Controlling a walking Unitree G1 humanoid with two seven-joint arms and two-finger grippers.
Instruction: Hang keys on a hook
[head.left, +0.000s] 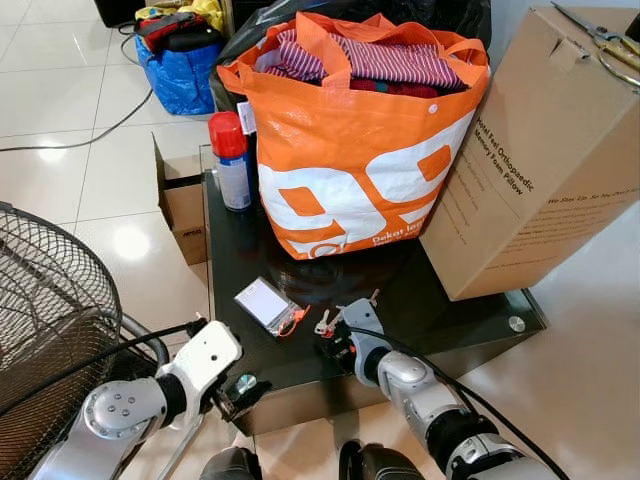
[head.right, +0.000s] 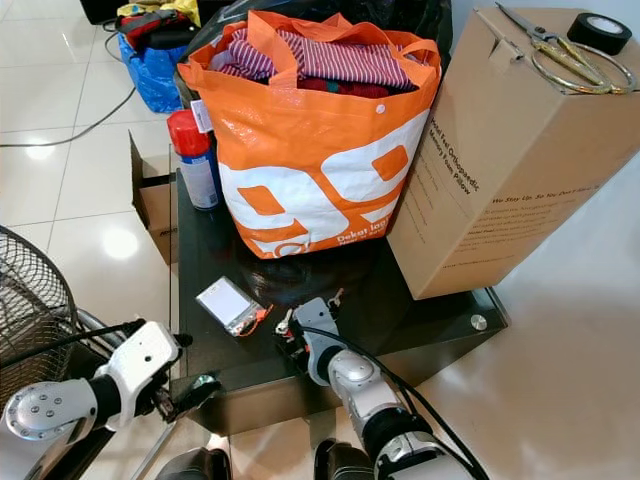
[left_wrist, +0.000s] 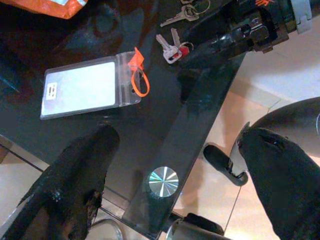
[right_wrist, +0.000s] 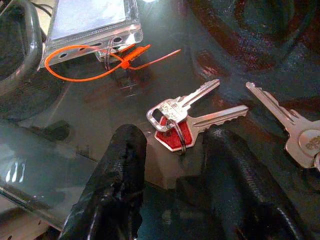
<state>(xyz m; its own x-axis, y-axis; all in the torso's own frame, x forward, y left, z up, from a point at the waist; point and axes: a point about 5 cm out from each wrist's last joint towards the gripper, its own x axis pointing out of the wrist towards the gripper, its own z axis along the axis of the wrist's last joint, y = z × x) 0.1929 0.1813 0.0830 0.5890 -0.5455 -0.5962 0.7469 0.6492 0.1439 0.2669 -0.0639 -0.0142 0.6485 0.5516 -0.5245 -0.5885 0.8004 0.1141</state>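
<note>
My right gripper (right_wrist: 172, 165) is partly open just short of the red-tagged keys (right_wrist: 187, 117), which lie flat on the black glass table (head.left: 440, 300). Nothing is picked up yet: grasping, carrying and hooking all remain. My left gripper (left_wrist: 175, 175) hovers open, probably over the table's corner.

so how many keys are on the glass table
3 at least. Two silver keys joined by a ring with a red tag lie just ahead of the right end effector. A third key lies apart beside them; its ring may hold more.
</note>
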